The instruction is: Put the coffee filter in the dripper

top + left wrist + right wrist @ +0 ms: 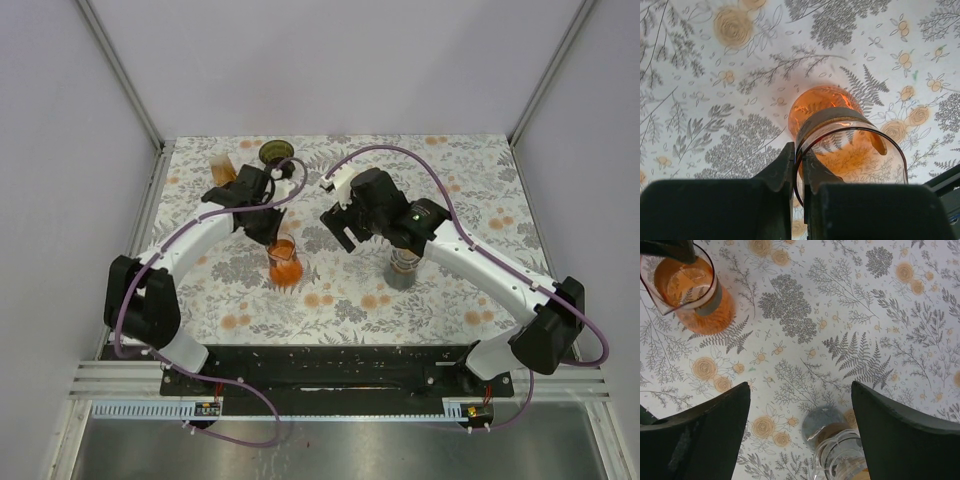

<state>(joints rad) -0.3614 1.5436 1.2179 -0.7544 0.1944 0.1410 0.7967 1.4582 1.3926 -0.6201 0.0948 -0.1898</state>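
1. Standing at the far edge of the floral table, the dripper is seen beyond the left gripper; a clear jar is placed near the right gripper.
2. Left wrist: jaws are closed on an orange glass carafe's rim.
3. Right wrist: jaws are held wide apart, nothing gripped.

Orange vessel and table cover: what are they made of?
Orange vessel: tinted glass or clear plastic, glossy; the floral print shows through its wall. Table cover: printed cloth or vinyl, matte; flat floral pattern, no glare. The look does not settle which.
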